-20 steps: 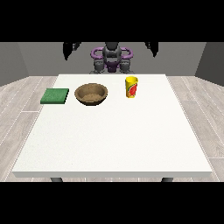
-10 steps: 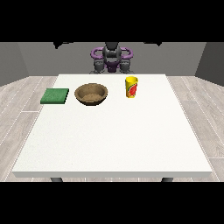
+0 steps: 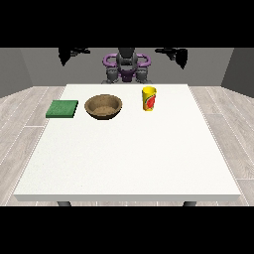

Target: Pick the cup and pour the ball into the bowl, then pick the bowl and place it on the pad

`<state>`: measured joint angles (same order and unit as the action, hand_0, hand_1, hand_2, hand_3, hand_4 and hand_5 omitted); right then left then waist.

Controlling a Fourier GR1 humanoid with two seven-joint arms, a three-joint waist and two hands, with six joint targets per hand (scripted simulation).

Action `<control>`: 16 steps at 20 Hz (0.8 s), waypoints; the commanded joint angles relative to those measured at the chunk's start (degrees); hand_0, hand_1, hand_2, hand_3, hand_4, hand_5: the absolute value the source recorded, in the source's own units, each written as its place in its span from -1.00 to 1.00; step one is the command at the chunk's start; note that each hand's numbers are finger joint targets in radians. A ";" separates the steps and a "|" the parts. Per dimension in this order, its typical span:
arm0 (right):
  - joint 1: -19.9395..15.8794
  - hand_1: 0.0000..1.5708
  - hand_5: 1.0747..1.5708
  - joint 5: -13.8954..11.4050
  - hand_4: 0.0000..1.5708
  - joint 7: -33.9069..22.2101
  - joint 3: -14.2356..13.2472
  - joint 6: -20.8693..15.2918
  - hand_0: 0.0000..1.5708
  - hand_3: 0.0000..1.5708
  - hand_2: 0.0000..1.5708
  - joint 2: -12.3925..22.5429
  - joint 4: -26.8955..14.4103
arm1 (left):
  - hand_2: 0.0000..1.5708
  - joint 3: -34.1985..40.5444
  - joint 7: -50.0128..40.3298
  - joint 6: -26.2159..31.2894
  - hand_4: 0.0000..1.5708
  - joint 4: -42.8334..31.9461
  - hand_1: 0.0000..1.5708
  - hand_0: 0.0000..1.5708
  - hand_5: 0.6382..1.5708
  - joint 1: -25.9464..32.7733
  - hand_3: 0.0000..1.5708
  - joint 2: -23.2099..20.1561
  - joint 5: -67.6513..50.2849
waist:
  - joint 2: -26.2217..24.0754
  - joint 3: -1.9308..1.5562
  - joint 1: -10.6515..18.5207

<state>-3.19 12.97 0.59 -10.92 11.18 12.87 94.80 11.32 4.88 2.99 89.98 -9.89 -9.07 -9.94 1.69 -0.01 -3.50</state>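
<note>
Cup (image 3: 149,98) stands upright on the desk (image 3: 129,158), yellow with a red mark on its side, long axis vertical, mouth pointing straight up. It sits in the far half, right of centre in the view, close to the far edge. No ball visible from this angle; the inside of the cup is hidden.

Bowl (image 3: 103,106) next, brown, open side up, left of the cup and well apart from it. Further left again lies the green pad (image 3: 62,108), flat, jutting over the desk's left edge, near the bowl but not touching it.

Plenty of bare white desk in front of all three, the whole near half open right down to the near edge, and wide room to the cup's right as well.

Up top, the robot sits behind the far edge with both arms raised and spread wide. The hand at the view's right (image 3: 174,52) hangs high above the desk, well away from the cup; the hand at the view's left (image 3: 74,51) likewise high, far from the pad. Both are dark and small; can't tell whether either hand's fingers are released or clenched. Neither hand holds anything.
</note>
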 commanded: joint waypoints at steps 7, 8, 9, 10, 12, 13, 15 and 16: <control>-4.35 -1.00 1.00 0.22 -1.00 5.98 -1.63 3.40 -1.00 -1.00 -1.00 1.42 -3.98 | -1.00 -1.67 21.55 -4.02 -1.00 -16.62 -1.00 -1.00 0.89 -2.91 -1.00 5.89 7.12 | 8.28 0.04 -2.58; -2.28 -1.00 1.00 -3.10 -1.00 7.79 2.50 1.47 -1.00 -1.00 -1.00 -2.48 -1.93 | -1.00 -2.51 23.91 -5.76 -1.00 -18.16 -1.00 -1.00 0.89 -2.77 -1.00 7.93 8.37 | 9.04 0.05 -3.77; -2.94 -1.00 1.00 -3.57 -1.00 10.61 0.20 1.83 -1.00 -1.00 -1.00 -1.01 -5.48 | -1.00 -2.27 24.46 -5.47 -1.00 -19.59 -1.00 -1.00 0.89 -4.55 -1.00 7.07 8.32 | 9.96 0.03 -2.99; -5.96 -1.00 1.00 -0.09 -1.00 5.65 -1.45 2.24 -1.00 -1.00 -1.00 0.67 -3.56 | -1.00 -2.25 27.35 -5.74 -1.00 -22.88 -1.00 -1.00 0.89 -4.63 -1.00 8.19 8.39 | 9.54 0.05 -3.19; -3.82 -1.00 1.00 -0.83 -1.00 9.22 -1.82 3.48 -1.00 -1.00 -1.00 0.92 -3.87 | -1.00 -1.54 32.05 -7.23 -1.00 -26.98 -1.00 -1.00 0.90 -4.12 -1.00 8.72 8.98 | 10.06 0.05 -4.27; -5.61 -1.00 1.00 0.35 -1.00 3.53 -0.59 3.42 -1.00 -1.00 -1.00 1.34 -1.44 | -1.00 -1.41 31.52 -9.88 -1.00 -30.12 -1.00 -1.00 0.91 -6.99 -1.00 8.96 8.94 | 9.60 0.06 -5.22; -2.77 -1.00 1.00 -0.83 -1.00 9.78 -2.09 4.91 -1.00 -1.00 -1.00 0.63 -8.28 | -1.00 -0.33 30.65 -5.23 -1.00 -33.36 -1.00 -1.00 0.89 -8.74 -1.00 5.36 7.61 | 7.67 0.02 -2.62; -5.19 -1.00 1.00 0.53 -1.00 11.72 -2.07 6.71 -1.00 -1.00 -1.00 1.30 -7.52 | -1.00 1.16 31.35 -9.49 -1.00 -33.50 -1.00 -1.00 0.89 -12.59 -1.00 6.14 8.36 | 13.00 0.03 -5.34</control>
<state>-7.35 12.76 9.45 -12.67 15.77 13.92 88.97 10.42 33.36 -4.04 62.39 -17.29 -2.24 -1.95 11.36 0.03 -7.27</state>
